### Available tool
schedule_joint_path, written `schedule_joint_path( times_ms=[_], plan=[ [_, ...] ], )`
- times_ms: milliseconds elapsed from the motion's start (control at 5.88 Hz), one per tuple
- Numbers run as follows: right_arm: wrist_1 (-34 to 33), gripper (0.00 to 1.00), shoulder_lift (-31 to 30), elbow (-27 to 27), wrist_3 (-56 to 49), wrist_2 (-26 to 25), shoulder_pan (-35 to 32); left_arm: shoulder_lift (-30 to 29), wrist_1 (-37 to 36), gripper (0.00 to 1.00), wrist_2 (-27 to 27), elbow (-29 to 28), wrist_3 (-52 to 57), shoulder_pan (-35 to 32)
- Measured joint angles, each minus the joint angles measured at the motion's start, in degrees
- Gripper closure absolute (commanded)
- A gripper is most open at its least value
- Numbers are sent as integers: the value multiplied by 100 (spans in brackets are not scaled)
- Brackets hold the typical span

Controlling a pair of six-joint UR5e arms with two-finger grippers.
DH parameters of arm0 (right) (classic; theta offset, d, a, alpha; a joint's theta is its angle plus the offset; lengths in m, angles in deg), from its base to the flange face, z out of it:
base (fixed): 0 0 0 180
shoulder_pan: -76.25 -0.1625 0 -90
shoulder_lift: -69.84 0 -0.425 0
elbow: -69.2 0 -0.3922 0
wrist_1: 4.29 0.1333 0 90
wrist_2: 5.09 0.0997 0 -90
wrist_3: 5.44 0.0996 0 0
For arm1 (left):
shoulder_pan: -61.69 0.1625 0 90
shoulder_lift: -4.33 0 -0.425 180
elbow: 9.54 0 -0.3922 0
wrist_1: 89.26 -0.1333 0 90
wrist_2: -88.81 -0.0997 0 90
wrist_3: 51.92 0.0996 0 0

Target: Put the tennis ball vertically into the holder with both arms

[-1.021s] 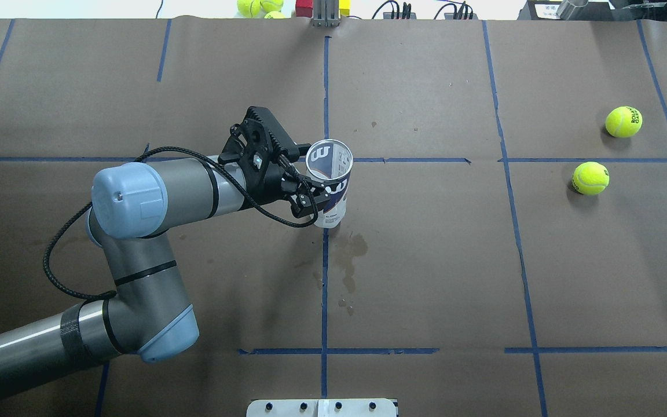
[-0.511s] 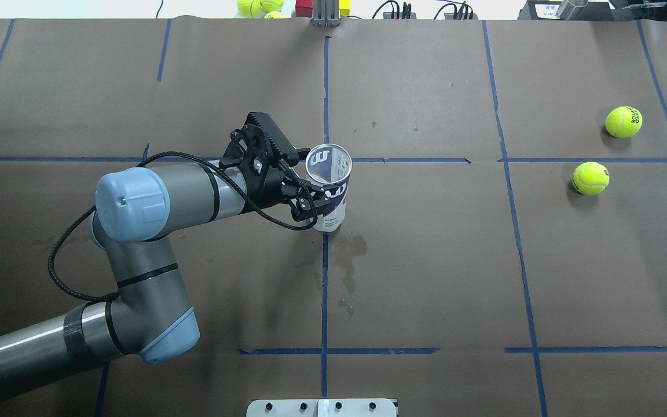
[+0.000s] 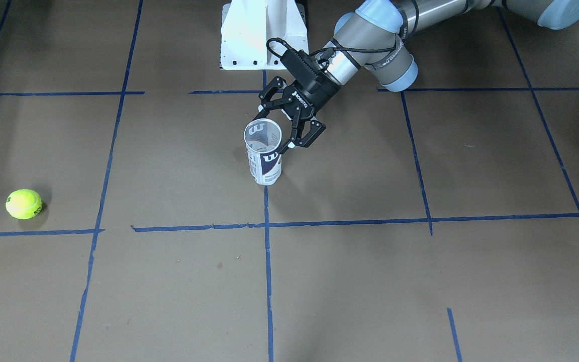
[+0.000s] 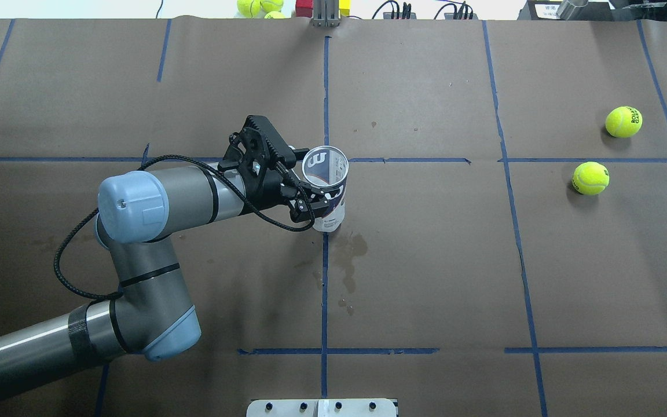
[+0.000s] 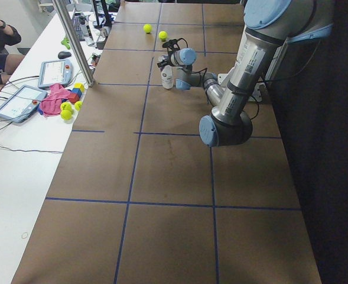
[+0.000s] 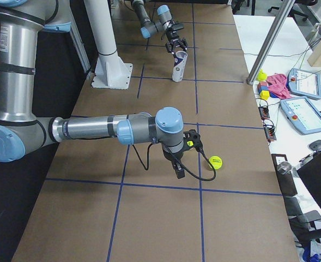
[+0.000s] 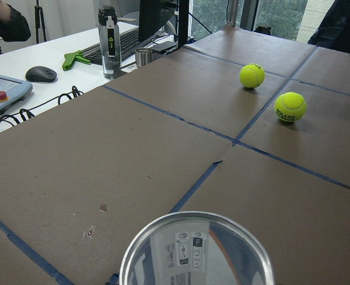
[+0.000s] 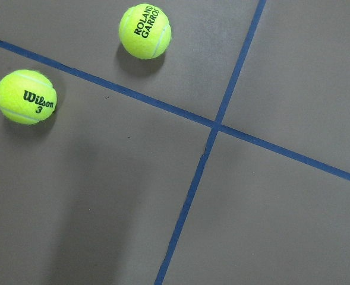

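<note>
Now, left to right across overhead view: left arm reaches in low, wrist near level, left gripper clamped around upper wall of can, upright on table at centre line. Can looks light, thin, slick, crushable; you want gentle squeeze below rim. Balls lie close together, far right. Right gripper: seen only from side, open and empty.

Clear holder w/ white-navy label, yellow-green balls, brown table w/ blue tape grid.
</note>
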Motion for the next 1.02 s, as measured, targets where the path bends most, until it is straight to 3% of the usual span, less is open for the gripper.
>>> schedule_joint_path(
  times_ms=[1021],
  plan=[
    [27,0,0,0,3,0,0,-12,176,1,-57,-97,-8,210]
  ],
)
